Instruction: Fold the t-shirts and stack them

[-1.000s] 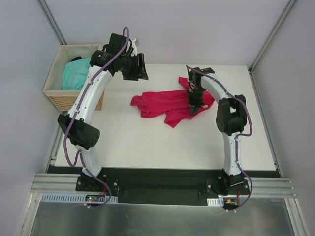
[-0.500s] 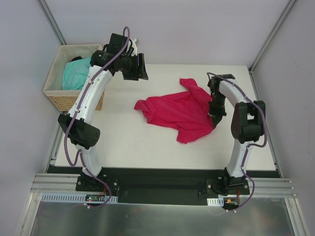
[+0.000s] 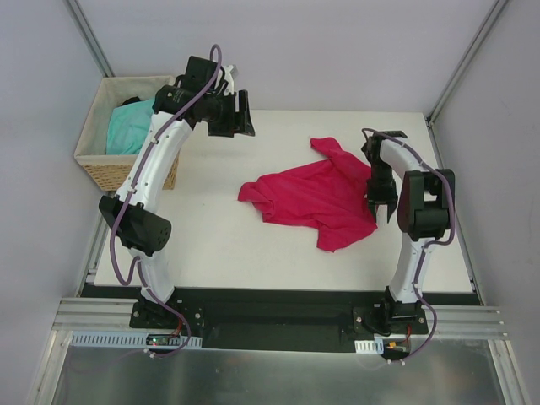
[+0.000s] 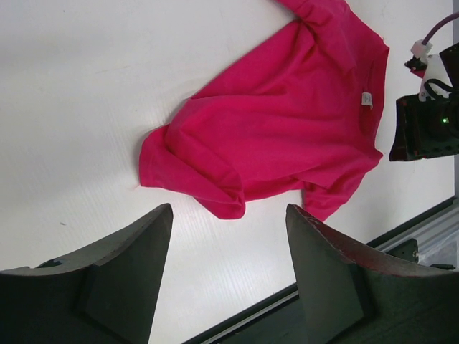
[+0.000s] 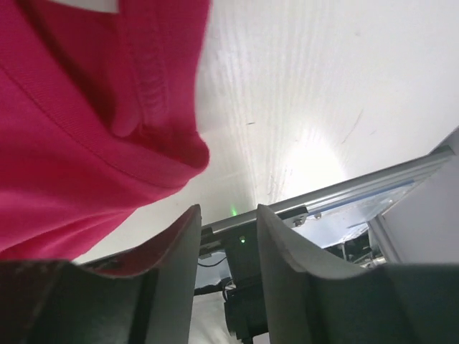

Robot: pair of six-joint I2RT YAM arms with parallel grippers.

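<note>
In the overhead view, the crimson-pink t-shirt (image 3: 316, 198) is seen lying crumpled and unfolded on the white table (image 3: 211, 245), right of centre in the frame. The turquoise t-shirt (image 3: 126, 126) is seen bunched inside the wicker basket (image 3: 105, 175) at the upper left. The left gripper (image 3: 240, 114) is held above the table at upper centre, well apart from the pink fabric. The right gripper (image 3: 381, 205) is pointed downward at the right edge of the crimson-pink t-shirt.

In the left wrist view, the two dark fingers (image 4: 122, 279) of the left gripper are seen spread apart at the bottom of the frame, released, with nothing between them. The crimson-pink t-shirt is spread across the centre and upper right, and its white neck label (image 4: 366, 99) is shown near the right side.

In the right wrist view, the right gripper's fingers (image 5: 287, 279) are parted with only the table and a metal rail (image 5: 344, 190) visible in the gap; no cloth is grasped. The pink fabric fills the upper left and left side.
</note>
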